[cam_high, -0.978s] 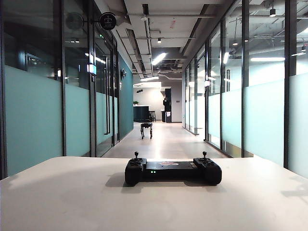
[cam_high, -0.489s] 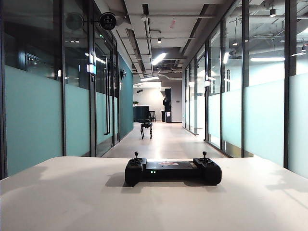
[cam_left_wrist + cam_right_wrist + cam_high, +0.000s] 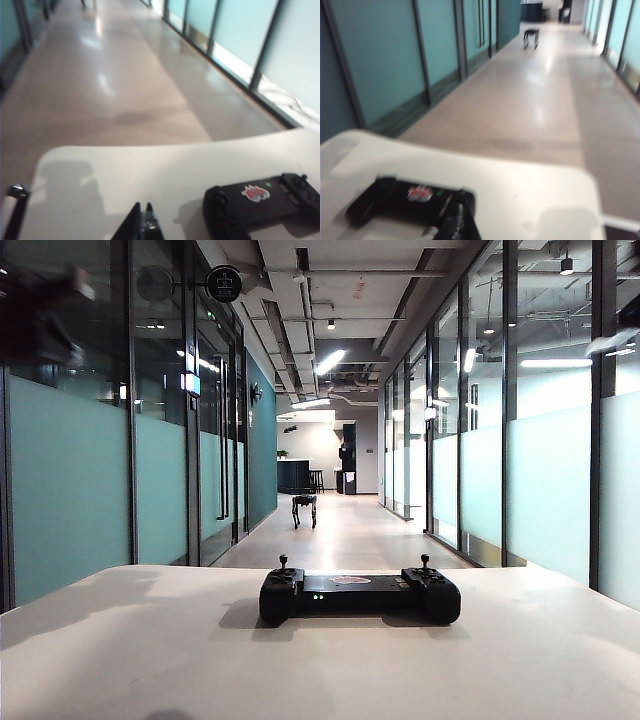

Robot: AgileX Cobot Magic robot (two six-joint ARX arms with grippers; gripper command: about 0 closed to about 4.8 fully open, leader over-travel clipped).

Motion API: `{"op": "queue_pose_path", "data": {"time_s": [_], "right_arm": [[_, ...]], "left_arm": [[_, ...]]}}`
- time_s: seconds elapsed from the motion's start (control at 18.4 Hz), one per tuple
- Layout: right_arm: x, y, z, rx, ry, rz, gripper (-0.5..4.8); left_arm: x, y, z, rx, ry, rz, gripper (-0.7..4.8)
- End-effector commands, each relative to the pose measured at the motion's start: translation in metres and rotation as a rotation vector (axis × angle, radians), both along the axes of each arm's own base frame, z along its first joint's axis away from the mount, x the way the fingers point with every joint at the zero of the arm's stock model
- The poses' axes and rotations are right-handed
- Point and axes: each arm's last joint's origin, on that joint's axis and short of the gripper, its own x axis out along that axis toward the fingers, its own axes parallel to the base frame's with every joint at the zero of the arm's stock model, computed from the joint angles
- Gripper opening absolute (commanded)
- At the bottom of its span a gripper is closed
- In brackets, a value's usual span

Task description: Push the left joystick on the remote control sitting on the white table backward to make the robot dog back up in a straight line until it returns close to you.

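In the exterior view the remote control (image 3: 360,597) lies flat on the white worktop (image 3: 150,650) at lower centre, green lights on its middle bar; the left joystick (image 3: 283,563) stands upright on its left end; the robot dog (image 3: 304,509) stands far down the corridor floor at centre; a dark blur at the upper left edge is probably the left arm.

In the left wrist view the left end effector (image 3: 141,225) shows at the bottom edge, its fingers close together and holding nothing, well apart from the remote control (image 3: 260,205).

In the right wrist view the right end effector (image 3: 456,225) is closed and empty, its tips overlapping the near end of the remote control (image 3: 405,200); the picture is blurred, so contact is unclear; the robot dog (image 3: 531,37) stands at upper centre.
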Motion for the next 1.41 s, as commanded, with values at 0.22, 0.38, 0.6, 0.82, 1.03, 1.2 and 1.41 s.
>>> {"op": "queue_pose_path", "data": {"time_s": [0.22, 0.38, 0.6, 0.82, 1.03, 1.2, 1.41], "right_arm": [[0.018, 0.027, -0.014, -0.004, 0.021, 0.061, -0.05], [0.028, 0.036, -0.024, -0.009, 0.038, 0.086, -0.05], [0.041, 0.042, -0.037, -0.016, 0.07, 0.078, -0.05], [0.058, 0.049, -0.046, 0.024, 0.155, 0.071, -0.05], [0.075, 0.054, -0.059, 0.054, 0.239, 0.01, -0.05], [0.093, 0.062, -0.071, 0.036, 0.284, 0.01, -0.05], [0.116, 0.071, -0.088, 0.014, 0.343, 0.008, 0.03]], "left_arm": [[0.04, -0.013, 0.003, -0.011, 0.042, -0.155, -0.06], [0.055, -0.017, 0.001, -0.013, 0.067, -0.201, -0.06], [0.065, -0.02, -0.003, -0.014, 0.068, -0.222, -0.06], [0.068, -0.022, -0.009, -0.018, 0.086, -0.263, -0.06], [0.069, -0.025, -0.013, 0.016, 0.082, -0.297, -0.06], [0.072, -0.031, -0.021, 0.057, 0.085, -0.327, -0.06], [0.086, -0.039, -0.028, 0.057, 0.117, -0.345, -0.06]]}}
